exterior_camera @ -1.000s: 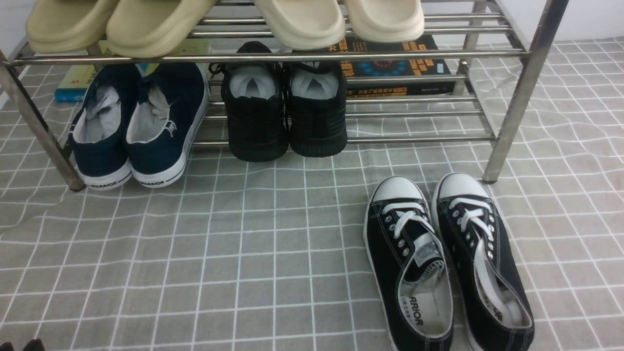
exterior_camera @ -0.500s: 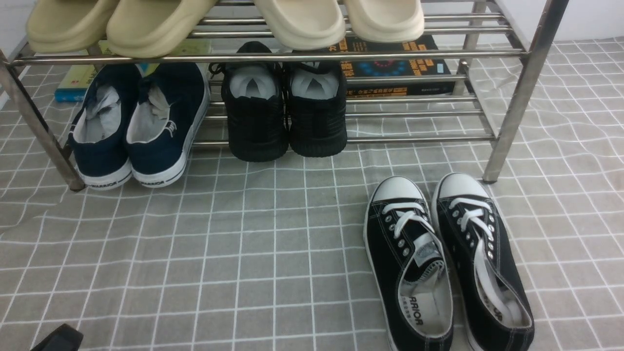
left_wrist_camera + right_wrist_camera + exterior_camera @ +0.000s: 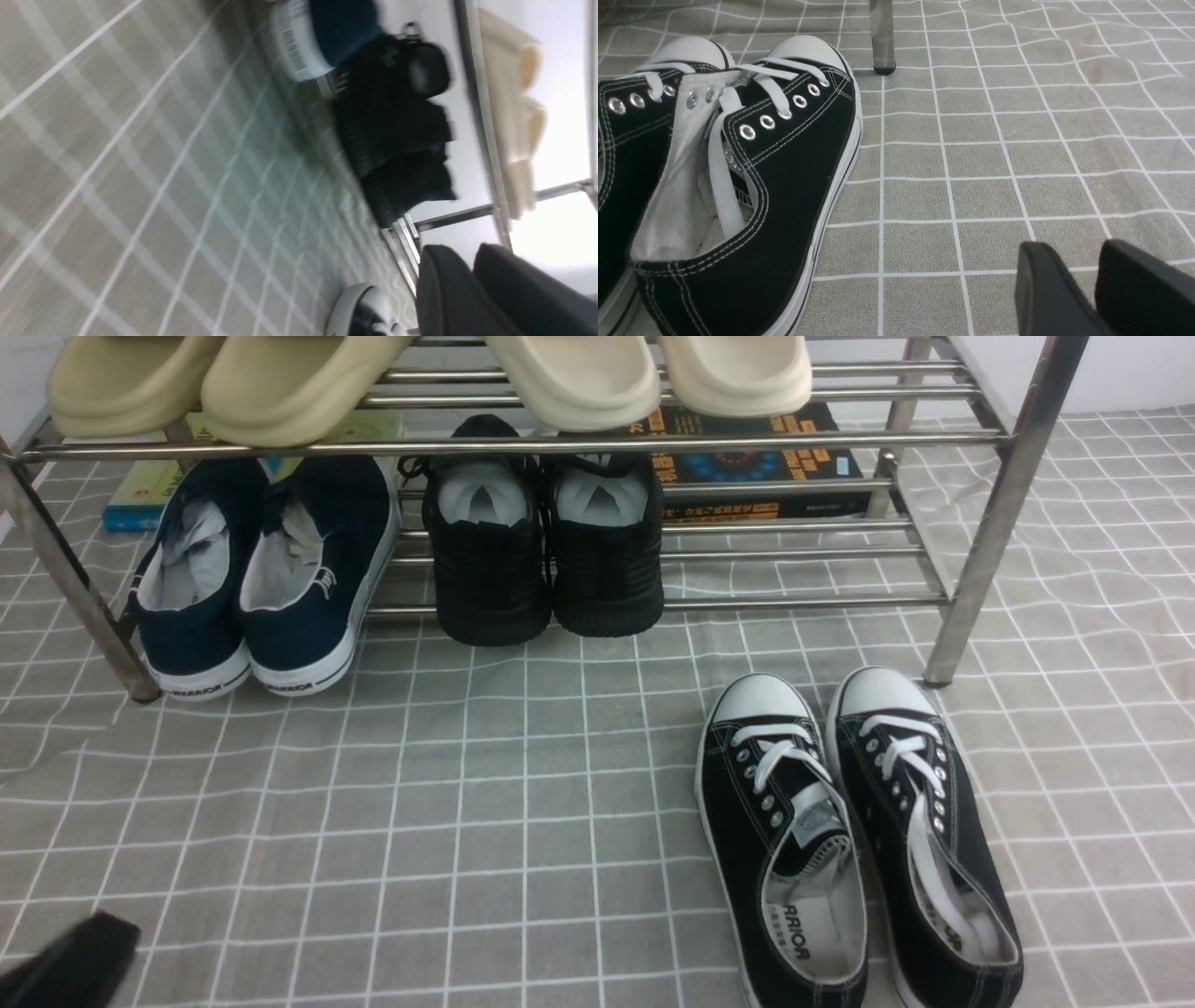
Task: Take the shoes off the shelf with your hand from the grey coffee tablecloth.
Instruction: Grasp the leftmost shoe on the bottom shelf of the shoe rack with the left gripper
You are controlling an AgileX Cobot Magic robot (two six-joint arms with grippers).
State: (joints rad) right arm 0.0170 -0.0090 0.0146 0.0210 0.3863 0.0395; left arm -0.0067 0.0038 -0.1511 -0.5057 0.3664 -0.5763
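Observation:
The shoes (image 3: 261,579), a navy slip-on pair with white soles, stand heels toward me at the left end of the shelf's (image 3: 523,446) lower tier. One navy heel (image 3: 341,23) shows blurred in the left wrist view. My left gripper (image 3: 65,961) is a dark shape at the front left corner, low over the grey coffee tablecloth (image 3: 523,803) and far from the shoes. Its fingers (image 3: 467,249) stand almost together with nothing between them. My right gripper (image 3: 1073,245) is open and empty over the cloth, beside the lace-up sneakers; the front view does not show it.
Black mesh trainers (image 3: 541,551) sit next to the navy pair on the lower rails. Beige slippers (image 3: 429,373) rest on the top tier, with books (image 3: 756,457) behind. Black lace-up sneakers (image 3: 850,840) lie on the cloth at front right, near the shelf's right leg (image 3: 980,569).
The left gripper has come further into the front view at the bottom left corner. The shoes and shelf have not moved.

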